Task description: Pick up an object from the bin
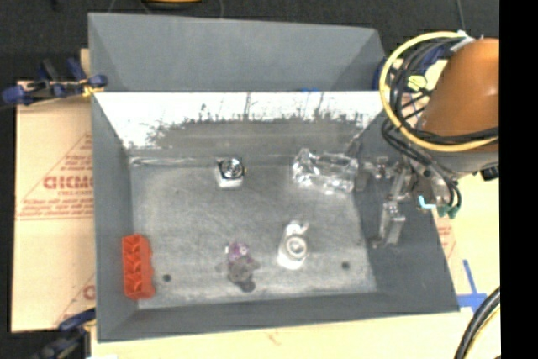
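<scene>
Camera view. Grey metal bin [110, 206]: five loose things are noted on its floor, all well apart from one another.
- An orange-red block [137, 266] lies on end-to-end axis along the left wall, in the near-left corner.
- A small dark and silvery piece [229, 171] lies near the far wall, left of centre.
- A clear crumpled plastic piece [324, 171] lies near the far wall, right of centre.
- A white rounded piece [292, 247] lies toward the near wall, just right of centre.
- A small purple piece [241, 260] lies to the left of the white one, near but apart.

The gripper [383, 222] is seen low at the foot of the right wall, right of the white rounded piece and nearer than the clear plastic piece. It is over none of the five. Nothing is seen held in it. How far it is open cannot be told.

Open room: the floor's middle and its left half between the block and the dark piece are bare. The gripper is hard against the right slope.

The wrist is masked by the orange cover [469, 88] and looped cables [402, 101]; the cover is cut off at the right. The outline of the clear piece is hard to make out.
</scene>
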